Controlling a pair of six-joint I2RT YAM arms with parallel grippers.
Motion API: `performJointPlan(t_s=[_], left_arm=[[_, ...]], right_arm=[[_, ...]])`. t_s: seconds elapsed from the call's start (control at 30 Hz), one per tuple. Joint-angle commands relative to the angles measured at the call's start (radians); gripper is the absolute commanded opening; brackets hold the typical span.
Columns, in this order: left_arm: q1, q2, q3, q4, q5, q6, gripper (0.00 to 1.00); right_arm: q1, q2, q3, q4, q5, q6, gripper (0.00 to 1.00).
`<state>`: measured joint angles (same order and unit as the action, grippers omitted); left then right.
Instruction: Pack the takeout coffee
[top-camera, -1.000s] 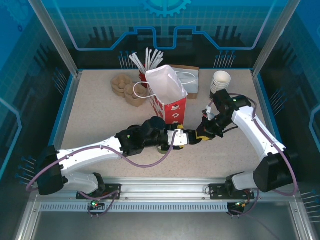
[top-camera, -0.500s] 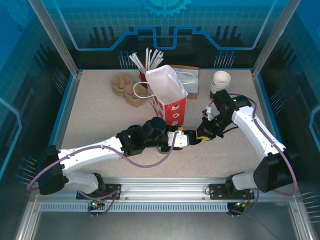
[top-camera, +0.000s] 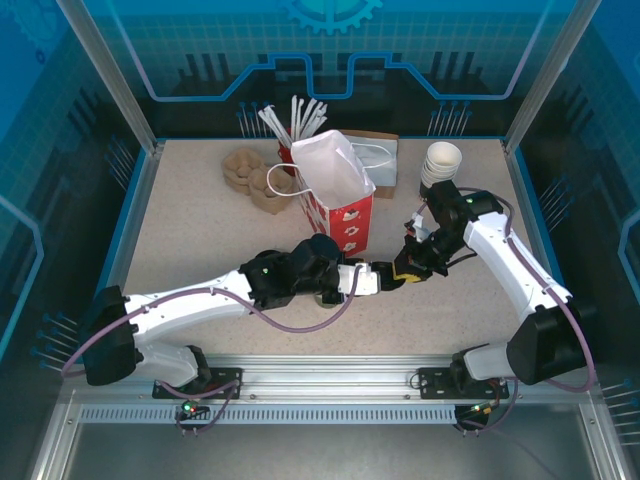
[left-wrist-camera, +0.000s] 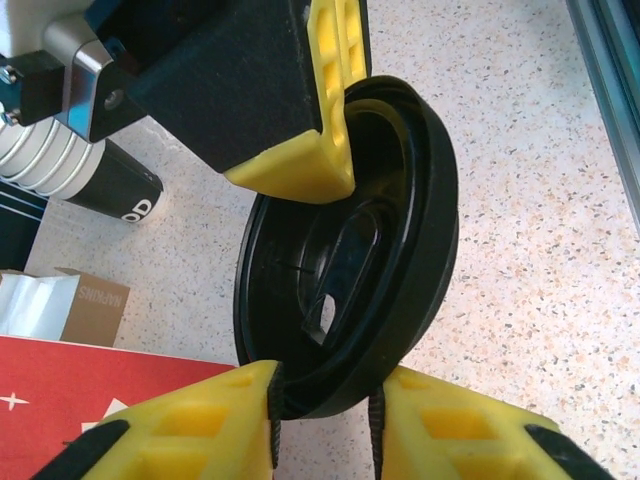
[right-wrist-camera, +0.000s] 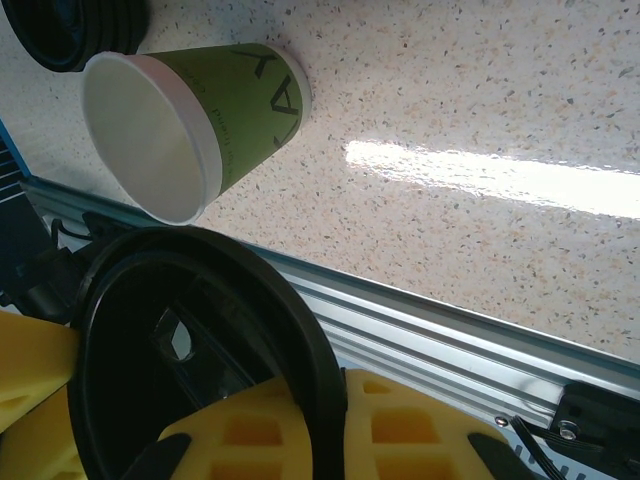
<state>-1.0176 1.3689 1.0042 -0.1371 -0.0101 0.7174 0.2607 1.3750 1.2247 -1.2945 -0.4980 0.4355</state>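
A black plastic lid (left-wrist-camera: 345, 270) hangs on edge above the table between both arms. My right gripper (right-wrist-camera: 335, 400) is shut on its rim, and its yellow fingers (left-wrist-camera: 310, 150) pinch the lid's upper edge in the left wrist view. My left gripper (left-wrist-camera: 325, 400) straddles the lid's lower edge with its pads still closing on it. From above, the two grippers (top-camera: 375, 277) (top-camera: 402, 270) meet tip to tip at mid-table. The takeout coffee cup (right-wrist-camera: 190, 120), green with a white inside, stands upright without a lid near the front rail.
A red-and-white paper bag (top-camera: 340, 200) stands open just behind the grippers. Behind it are straws (top-camera: 300, 115), brown cup carriers (top-camera: 245, 175), a napkin box (top-camera: 385, 150) and a cup stack (top-camera: 441, 160). A stack of black lids (right-wrist-camera: 70, 30) lies beside the green cup.
My left arm has moved down a little and its jaws have narrowed onto the lid's lower edge. The right arm and the lid have stayed in place.
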Motion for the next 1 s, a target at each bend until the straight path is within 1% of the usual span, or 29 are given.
performJointPlan(t_s=[0.0,0.17,0.23,0.33,0.47,0.53,0.67,0.73,0.77,0.87,0.97], left_arm=[[-0.008,0.012,0.046,-0.005,-0.013,0.011,0.27],[-0.030,0.021,0.048,-0.020,-0.042,0.050,0.28],[-0.041,0.030,0.051,-0.028,-0.073,0.072,0.28],[-0.044,0.031,0.053,-0.032,-0.086,0.081,0.26],[-0.047,0.026,0.056,-0.033,-0.095,0.077,0.19],[-0.047,0.016,0.049,-0.025,-0.089,0.066,0.17],[-0.047,-0.017,0.016,0.006,-0.072,0.042,0.14],[-0.045,-0.032,0.002,0.010,-0.066,0.021,0.13],[-0.045,-0.036,-0.001,0.007,-0.064,0.013,0.13],[-0.045,-0.049,-0.007,-0.008,-0.062,-0.021,0.12],[-0.042,-0.064,-0.014,-0.017,-0.061,-0.058,0.12]], right_arm=[[0.005,-0.006,0.004,-0.038,-0.024,-0.017,0.00],[0.012,-0.010,0.007,-0.041,-0.027,-0.012,0.00],[0.014,-0.013,0.007,-0.042,-0.033,-0.013,0.00],[0.019,-0.012,0.009,-0.042,-0.038,-0.012,0.00],[0.022,-0.017,0.012,-0.040,-0.039,-0.004,0.00],[0.021,-0.022,0.015,-0.036,-0.038,0.001,0.00],[0.017,-0.043,0.021,-0.018,-0.028,0.019,0.09],[0.009,-0.056,0.022,-0.003,-0.021,0.032,0.18],[0.007,-0.062,0.024,0.002,-0.022,0.037,0.20],[-0.004,-0.086,0.033,0.025,-0.019,0.052,0.33],[-0.016,-0.103,0.056,0.027,0.003,0.057,0.39]])
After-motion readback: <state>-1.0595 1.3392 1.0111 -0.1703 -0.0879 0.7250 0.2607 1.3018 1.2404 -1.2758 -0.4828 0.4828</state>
